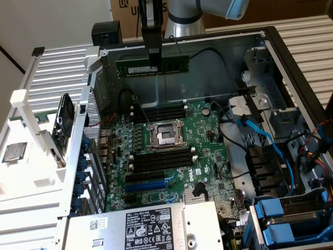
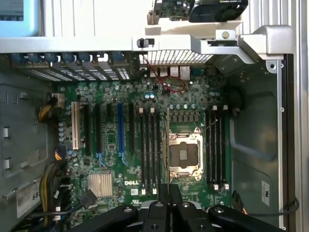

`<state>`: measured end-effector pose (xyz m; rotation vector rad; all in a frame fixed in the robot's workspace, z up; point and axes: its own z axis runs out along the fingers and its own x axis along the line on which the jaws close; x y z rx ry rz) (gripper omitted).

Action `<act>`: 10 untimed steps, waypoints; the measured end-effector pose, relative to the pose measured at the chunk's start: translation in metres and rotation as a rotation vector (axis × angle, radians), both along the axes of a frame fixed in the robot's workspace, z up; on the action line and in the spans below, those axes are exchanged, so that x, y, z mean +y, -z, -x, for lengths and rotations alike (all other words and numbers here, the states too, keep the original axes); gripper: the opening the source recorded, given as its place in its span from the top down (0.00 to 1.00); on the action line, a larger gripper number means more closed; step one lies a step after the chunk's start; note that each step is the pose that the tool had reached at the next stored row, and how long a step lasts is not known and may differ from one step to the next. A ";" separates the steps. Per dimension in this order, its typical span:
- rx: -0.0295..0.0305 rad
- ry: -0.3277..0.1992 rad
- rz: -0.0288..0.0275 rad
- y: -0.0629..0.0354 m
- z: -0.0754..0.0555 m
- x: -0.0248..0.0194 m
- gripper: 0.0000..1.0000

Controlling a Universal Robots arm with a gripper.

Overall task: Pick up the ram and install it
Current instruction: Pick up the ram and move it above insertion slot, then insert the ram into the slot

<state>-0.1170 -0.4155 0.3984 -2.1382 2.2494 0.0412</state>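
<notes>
You see black gripper (image 1: 154, 63) clenched on top edge of long, thin dark-green ram stick (image 1: 174, 66). Stick held level, lifted clear above green motherboard (image 1: 205, 153) inside open grey metal case (image 1: 218, 78).

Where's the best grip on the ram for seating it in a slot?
Upper long edge, mid-length, from above, pinching the flat faces, as the gripper does now. The ram is thin, flat and hangs level; that leaves its lower edge free.

The black gripper (image 1: 154, 65) hides the middle of the long dark-green ram stick (image 1: 174, 66) (its pale label (image 1: 139, 69) is too small to read).
</notes>
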 end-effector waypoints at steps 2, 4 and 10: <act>0.0000 0.000 -0.0001 0.0000 0.000 0.0000 0.87; 0.0000 0.000 0.0000 0.0000 0.000 0.0000 0.87; 0.0000 0.000 -0.0001 0.0000 -0.002 0.0000 0.87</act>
